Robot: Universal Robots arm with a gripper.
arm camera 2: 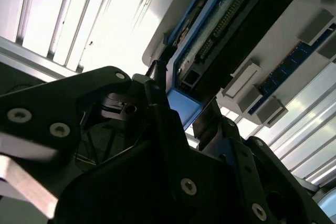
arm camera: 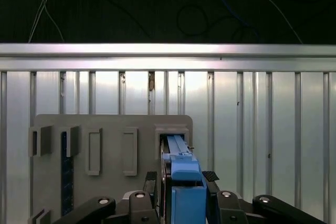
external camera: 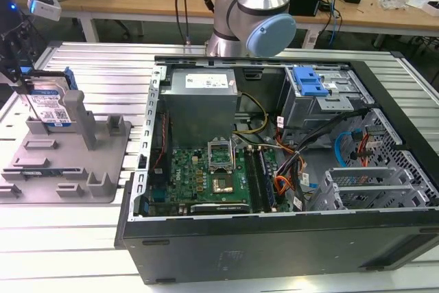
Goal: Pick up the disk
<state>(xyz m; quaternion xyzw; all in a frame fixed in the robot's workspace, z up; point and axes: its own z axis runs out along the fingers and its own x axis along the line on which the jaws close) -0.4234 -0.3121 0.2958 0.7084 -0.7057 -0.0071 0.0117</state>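
Though seemingly clamped with the pincer [arm camera: 180, 177] on both faces of the disk [arm camera: 186, 198], cannot call the hold safe. Sits upright in a slot [arm camera: 173, 128] of the fixture [external camera: 110, 162], at the exterior view's left of the worktop [external camera: 68, 238]. May jam against slot walls if pulled up tilted. May slip, being held only near the top edge. May drag the fixture along.

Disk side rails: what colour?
Blue. The disk side rail shows best in the first wrist view.

Glare whitens the table [arm camera 2: 105, 24]; the disk [arm camera 2: 236, 30] lies in shadow.
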